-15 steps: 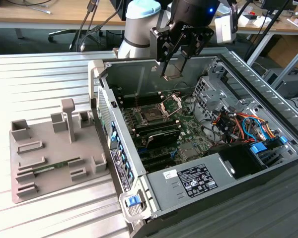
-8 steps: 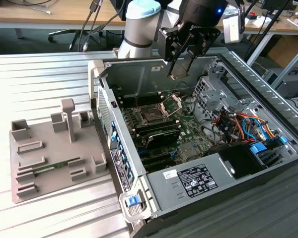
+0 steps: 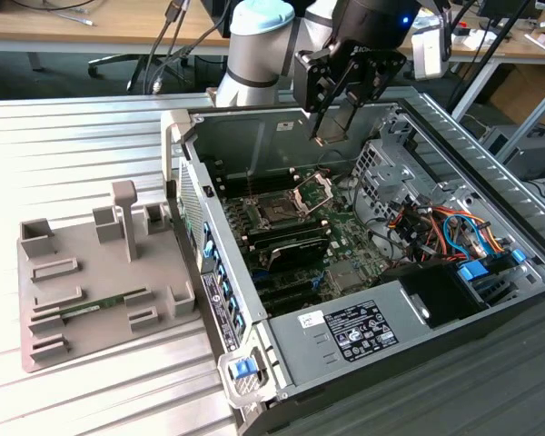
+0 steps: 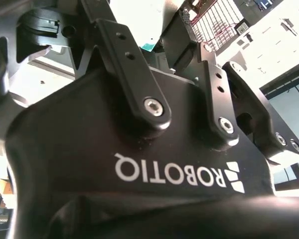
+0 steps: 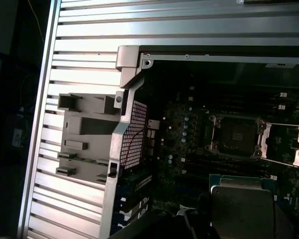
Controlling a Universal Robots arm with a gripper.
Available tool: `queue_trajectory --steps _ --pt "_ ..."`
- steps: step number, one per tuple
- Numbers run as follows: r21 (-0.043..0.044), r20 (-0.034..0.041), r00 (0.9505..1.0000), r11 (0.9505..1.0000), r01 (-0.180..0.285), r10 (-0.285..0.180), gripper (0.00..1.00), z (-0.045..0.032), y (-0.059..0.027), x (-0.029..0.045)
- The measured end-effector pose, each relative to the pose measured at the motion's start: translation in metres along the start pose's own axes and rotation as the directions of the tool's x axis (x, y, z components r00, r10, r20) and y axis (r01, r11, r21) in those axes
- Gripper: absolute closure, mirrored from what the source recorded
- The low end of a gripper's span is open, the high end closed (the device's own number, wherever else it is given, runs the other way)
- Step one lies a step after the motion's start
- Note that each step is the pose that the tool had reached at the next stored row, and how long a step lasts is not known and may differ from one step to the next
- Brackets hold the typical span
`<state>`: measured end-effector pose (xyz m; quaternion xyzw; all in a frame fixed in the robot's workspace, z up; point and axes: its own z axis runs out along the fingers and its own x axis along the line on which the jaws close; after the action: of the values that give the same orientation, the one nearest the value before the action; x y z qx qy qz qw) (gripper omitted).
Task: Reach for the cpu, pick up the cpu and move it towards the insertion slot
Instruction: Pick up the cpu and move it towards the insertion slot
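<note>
The end effector (image 3: 334, 123) hangs above the open computer case (image 3: 490, 173), pinching the chip (image 3: 331, 129) by its edges and holding it level, probably so it can seat flat. Below, the socket (image 3: 279, 212) sits on the motherboard with its metal frame (image 3: 312, 193) flipped up, leaving it exposed.

The cpu (image 5: 241, 206) (pincer-held) is cut off by the frame's edge.
</note>
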<state>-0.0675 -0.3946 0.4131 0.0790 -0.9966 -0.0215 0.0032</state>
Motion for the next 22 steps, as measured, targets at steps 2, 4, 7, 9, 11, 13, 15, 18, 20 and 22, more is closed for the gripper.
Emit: queue_trajectory --steps 2,4,7,9,11,13,15,18,20,22 --pt "0.0 0.0 1.0 1.0 0.0 0.0 0.45 0.0 -0.0002 -0.001" --pt "0.0 0.0 1.0 1.0 0.0 0.0 0.45 0.0 -0.0004 -0.0023" --pt "0.0 0.0 1.0 1.0 0.0 0.0 0.45 0.0 -0.0006 -0.0038" --pt "0.0 0.0 1.0 1.0 0.0 0.0 0.45 0.0 -0.0008 -0.005" --pt "0.0 0.0001 1.0 1.0 0.0 0.0 0.45 0.0 -0.001 -0.0061" --pt "0.0 0.0 1.0 1.0 0.0 0.0 0.45 -0.0001 -0.0011 -0.007" --pt "0.0 0.0 1.0 1.0 0.0 0.0 0.45 -0.0001 -0.0013 -0.0079" --pt "0.0 0.0 1.0 1.0 0.0 0.0 0.45 -0.0001 -0.0015 -0.0093" --pt "0.0 0.0 1.0 1.0 0.0 0.0 0.45 -0.0001 -0.0016 -0.0102" --pt "0.0 0.0 1.0 1.0 0.0 0.0 0.45 -0.0001 -0.0018 -0.0112"
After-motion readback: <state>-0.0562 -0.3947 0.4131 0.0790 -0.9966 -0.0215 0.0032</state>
